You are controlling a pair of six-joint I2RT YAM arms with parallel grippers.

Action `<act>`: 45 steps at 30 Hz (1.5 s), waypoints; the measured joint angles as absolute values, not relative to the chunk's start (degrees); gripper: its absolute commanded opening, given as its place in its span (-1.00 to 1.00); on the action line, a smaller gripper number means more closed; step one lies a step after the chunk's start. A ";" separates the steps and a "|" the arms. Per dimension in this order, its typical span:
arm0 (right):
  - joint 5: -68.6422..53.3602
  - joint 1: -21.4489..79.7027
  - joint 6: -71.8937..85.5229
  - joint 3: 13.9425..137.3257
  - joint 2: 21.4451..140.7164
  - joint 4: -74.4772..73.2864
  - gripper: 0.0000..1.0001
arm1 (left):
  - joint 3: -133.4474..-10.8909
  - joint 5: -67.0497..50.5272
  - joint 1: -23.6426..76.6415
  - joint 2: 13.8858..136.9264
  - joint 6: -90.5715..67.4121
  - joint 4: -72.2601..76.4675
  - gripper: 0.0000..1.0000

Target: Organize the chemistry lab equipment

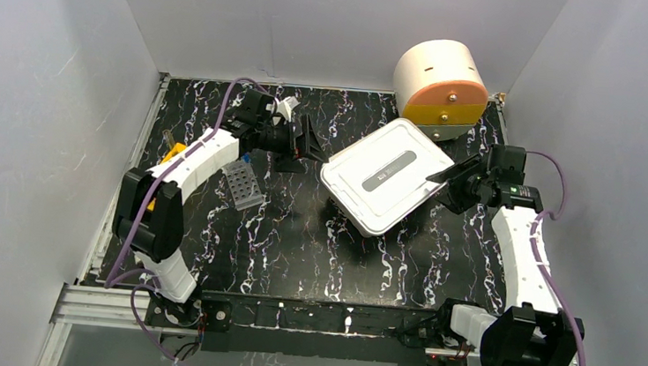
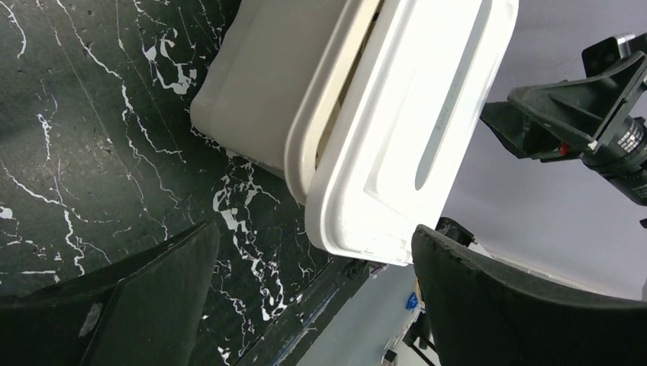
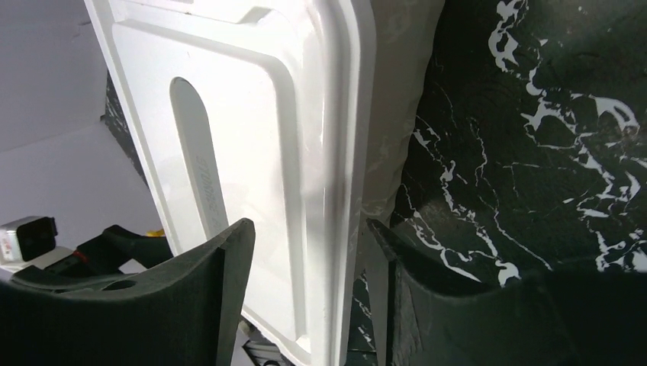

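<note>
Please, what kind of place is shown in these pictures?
Probably a robot test cell: plain white walls enclose a black marbled table, two robot arms are bolted at its near edge, and a grey tube rack lies on it.

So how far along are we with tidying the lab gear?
Done: the lid sits on the white box, slightly ajar; what's inside is hidden. In hand: the right gripper straddles the lid's rim, grip unclear; the left gripper hangs open by the box. Left: seat the lid, and the grey tube rack lies outside.
</note>
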State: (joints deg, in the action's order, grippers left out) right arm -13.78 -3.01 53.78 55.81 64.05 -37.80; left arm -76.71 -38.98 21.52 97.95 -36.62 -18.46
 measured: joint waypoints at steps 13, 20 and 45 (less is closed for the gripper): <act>-14.00 -2.98 48.38 56.88 67.37 -37.82 0.02 | -74.13 -40.75 22.87 95.37 -40.73 -18.41 -0.02; -14.09 -2.98 48.05 56.36 67.66 -37.54 -0.09 | -73.45 -42.92 23.62 96.55 -43.68 -17.17 -0.31; -14.76 -3.36 50.76 55.57 68.75 -33.80 -0.25 | -77.41 -42.46 23.46 101.86 -46.98 -15.90 -0.53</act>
